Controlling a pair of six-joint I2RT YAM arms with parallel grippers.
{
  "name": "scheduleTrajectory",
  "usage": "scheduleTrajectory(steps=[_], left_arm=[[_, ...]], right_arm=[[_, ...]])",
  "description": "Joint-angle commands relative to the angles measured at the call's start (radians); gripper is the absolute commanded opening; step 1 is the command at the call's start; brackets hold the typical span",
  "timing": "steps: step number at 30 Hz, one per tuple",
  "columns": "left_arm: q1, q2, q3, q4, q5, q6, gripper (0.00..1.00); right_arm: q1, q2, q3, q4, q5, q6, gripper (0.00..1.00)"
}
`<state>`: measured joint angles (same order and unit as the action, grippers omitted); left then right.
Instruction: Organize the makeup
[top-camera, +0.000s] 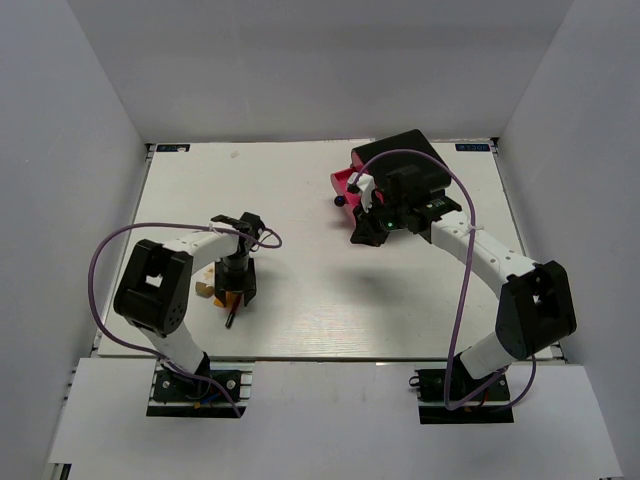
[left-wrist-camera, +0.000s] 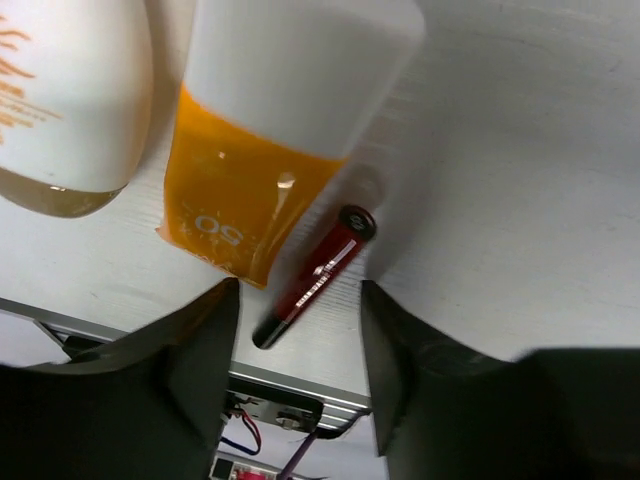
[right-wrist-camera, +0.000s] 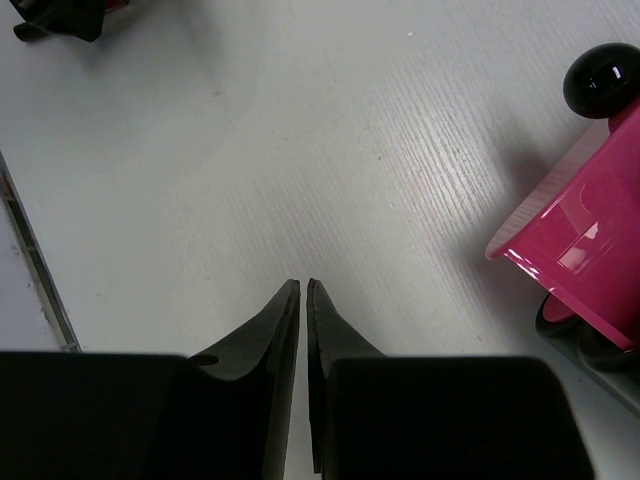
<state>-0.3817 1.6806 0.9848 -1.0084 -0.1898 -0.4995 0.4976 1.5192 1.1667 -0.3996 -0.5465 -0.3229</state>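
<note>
Top view: most of the makeup is hidden under the left pincer (top-camera: 235, 295), low on the left of the table (top-camera: 300, 310). Only slivers of orange and tan show beside it, and the dark end of the red pencil (top-camera: 230, 319) sticks out below. No clear bottles can be made out in any view.

Left wrist view fills this in.
- Orange tube (left-wrist-camera: 240, 190): the white cap end is cut off by the top edge. The long axis runs top to bottom, slightly tilted, with the flat orange end toward lower left.
- White-tan piece (left-wrist-camera: 70, 90): just left of the tube, cropped at the upper left corner, with orange lettering only partly seen.
- Red pencil: lies flat on a diagonal, dark end at lower left, round glossy end at upper right, right beside the tube's lower end. Contact between them is unclear.
- Left pincer: spread wide, with the pencil's dark end lying in the gap. It grips nothing.

Right wrist view: the right pincer (right-wrist-camera: 302, 290) is pressed to a hairline gap over bare table, with nothing between the fingers. The pink drawer (right-wrist-camera: 575, 250) and its black knob (right-wrist-camera: 600, 80) are cropped at the right edge. A dark blur at upper left is unidentifiable.

The top view shows the black box (top-camera: 405, 165), at upper right.
</note>
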Motion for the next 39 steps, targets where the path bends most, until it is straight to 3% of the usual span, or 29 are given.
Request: scheduleTrajectory(steps=[1, 3, 6, 16, 25, 29, 36, 39], left_arm=[[0.004, 0.007, 0.011, 0.021, 0.021, 0.003, 0.64], [0.014, 0.011, 0.012, 0.022, 0.020, 0.006, 0.70], [0.014, 0.031, 0.012, 0.027, 0.024, 0.009, 0.70], [-0.005, 0.045, -0.032, 0.057, 0.127, 0.009, 0.55], [-0.005, 0.057, -0.078, 0.103, 0.223, -0.005, 0.54], [-0.005, 0.070, -0.090, 0.122, 0.228, -0.005, 0.48], [-0.005, 0.061, -0.083, 0.160, 0.222, -0.013, 0.25], [-0.005, 0.045, -0.071, 0.175, 0.220, -0.022, 0.21]], right_arm=[[-0.005, -0.007, 0.005, 0.015, -0.001, -0.007, 0.13], [-0.005, -0.008, 0.002, 0.015, -0.003, -0.005, 0.13], [-0.010, -0.011, -0.001, 0.016, -0.004, -0.004, 0.13], [-0.005, -0.010, -0.001, 0.021, -0.001, -0.004, 0.13], [-0.007, -0.005, 0.005, 0.018, -0.001, -0.002, 0.13], [-0.007, -0.007, 0.005, 0.019, -0.003, -0.002, 0.12], [-0.007, -0.008, 0.002, 0.016, -0.001, -0.004, 0.12], [-0.007, -0.008, 0.002, 0.016, 0.002, -0.004, 0.13]])
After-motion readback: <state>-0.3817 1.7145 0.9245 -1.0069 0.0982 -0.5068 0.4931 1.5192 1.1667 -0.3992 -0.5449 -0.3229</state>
